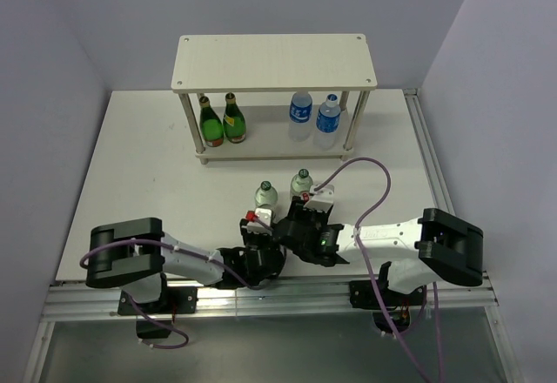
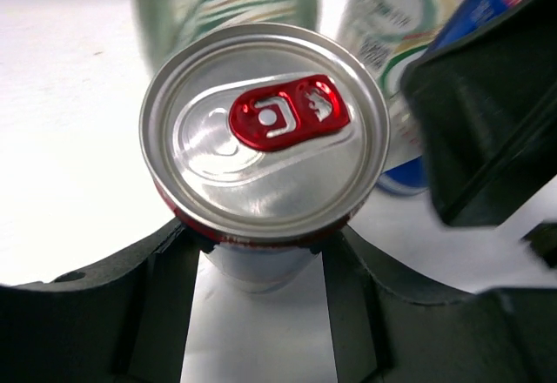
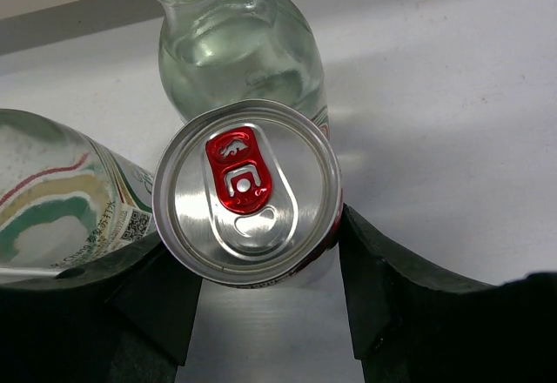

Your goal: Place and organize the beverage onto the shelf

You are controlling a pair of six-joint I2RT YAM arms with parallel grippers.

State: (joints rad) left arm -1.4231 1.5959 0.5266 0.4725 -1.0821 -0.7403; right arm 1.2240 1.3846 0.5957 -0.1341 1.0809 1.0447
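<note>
Two silver-topped cans with red tabs stand on the table in front of the arms. My left gripper is shut on one can, its fingers pressing both sides just under the rim. My right gripper is shut on the other can in the same way. From above, the left can and right can sit close together, just in front of two clear green-capped bottles. The shelf stands at the back, with two water bottles on its lower board.
Two dark green bottles stand at the left of the shelf's lower board. The top board is bare. The right gripper's black body is close beside the left can. Purple cables loop above the right arm.
</note>
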